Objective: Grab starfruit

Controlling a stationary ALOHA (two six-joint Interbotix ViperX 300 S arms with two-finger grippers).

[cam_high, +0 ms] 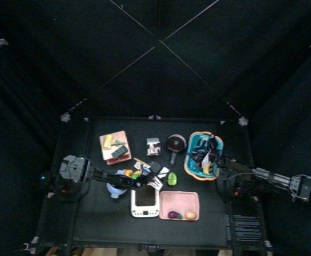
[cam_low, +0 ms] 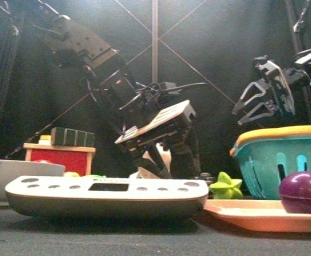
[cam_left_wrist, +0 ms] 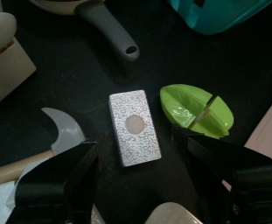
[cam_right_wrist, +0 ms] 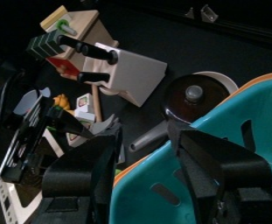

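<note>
Left wrist view shows the left gripper spread open near the starfruit; the right gripper, also open, hangs over the teal basket.

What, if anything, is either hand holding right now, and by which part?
Nothing: the left hand stands open near the starfruit, and the right hand is open and empty.

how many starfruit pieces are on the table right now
1. The starfruit lies on the black table beside a small grey speckled card, just ahead of the left gripper. In the front view it peeks out beside the teal basket. Others may be hidden behind clutter.
</note>
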